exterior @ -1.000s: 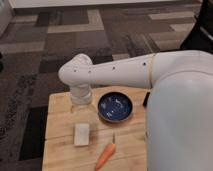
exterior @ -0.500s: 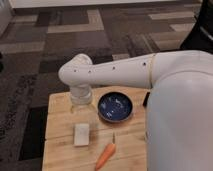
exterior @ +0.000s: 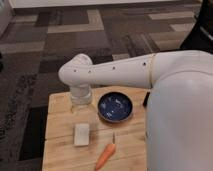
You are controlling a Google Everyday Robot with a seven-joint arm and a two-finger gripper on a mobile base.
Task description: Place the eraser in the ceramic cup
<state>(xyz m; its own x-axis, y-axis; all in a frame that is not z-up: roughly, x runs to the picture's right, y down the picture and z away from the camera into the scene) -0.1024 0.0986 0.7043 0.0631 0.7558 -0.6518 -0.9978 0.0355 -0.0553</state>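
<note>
My white arm reaches across the wooden table (exterior: 60, 150) from the right. Its wrist bends down over the back left part of the table. The gripper (exterior: 81, 105) hangs there, well above the table, behind the beige block. The ceramic cup is not in view; the gripper and wrist cover that spot. A small black sliver (exterior: 145, 99) shows at the table's right side, half hidden by my arm; it may be the eraser. I cannot see anything held in the gripper.
A dark blue bowl (exterior: 115, 107) sits in the middle of the table. A pale beige block (exterior: 81, 134) lies at front left. An orange carrot (exterior: 106, 155) lies near the front edge. My arm's bulk covers the table's right side. Carpet surrounds the table.
</note>
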